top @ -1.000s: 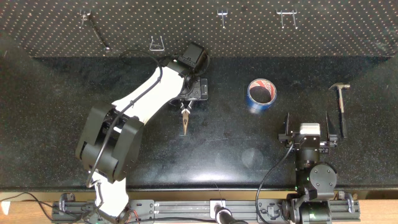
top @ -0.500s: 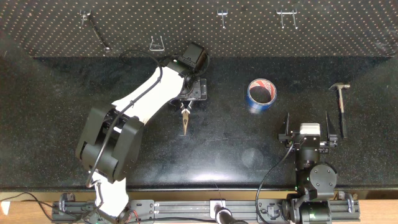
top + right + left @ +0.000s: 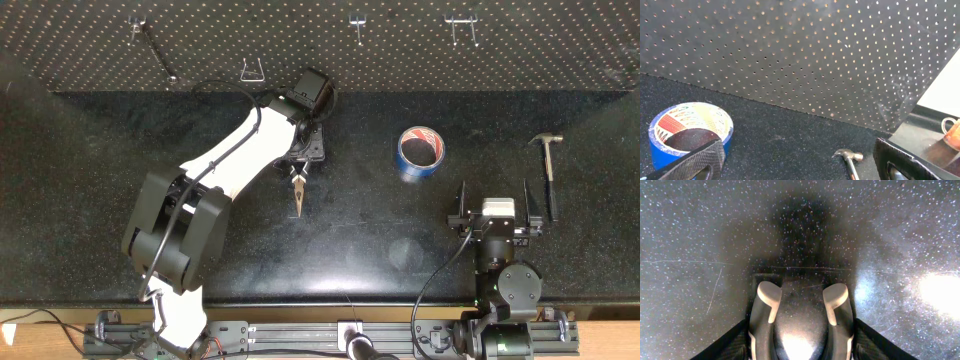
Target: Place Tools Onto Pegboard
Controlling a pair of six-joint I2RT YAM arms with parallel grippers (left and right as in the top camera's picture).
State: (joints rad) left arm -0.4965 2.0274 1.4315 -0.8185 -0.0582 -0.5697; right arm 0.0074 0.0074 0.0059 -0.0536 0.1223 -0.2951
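The left arm is reaching up from the bottom left across the dark surface (image 3: 90, 160), and its end effector (image 3: 303, 158) is sitting near the foot of the pegboard (image 3: 560, 50). A pair of pliers (image 3: 297, 200) is lying on the surface with its handle end running under that end effector and its tip pointing toward the arm bases. A wrench (image 3: 158, 52) is hanging on the pegboard at the far left. A blue roll of tape (image 3: 421, 150) is resting right of centre. A hammer (image 3: 548, 172) is lying near the right edge. The right end effector (image 3: 495, 195) is sitting between tape and hammer, fingers spread wide.
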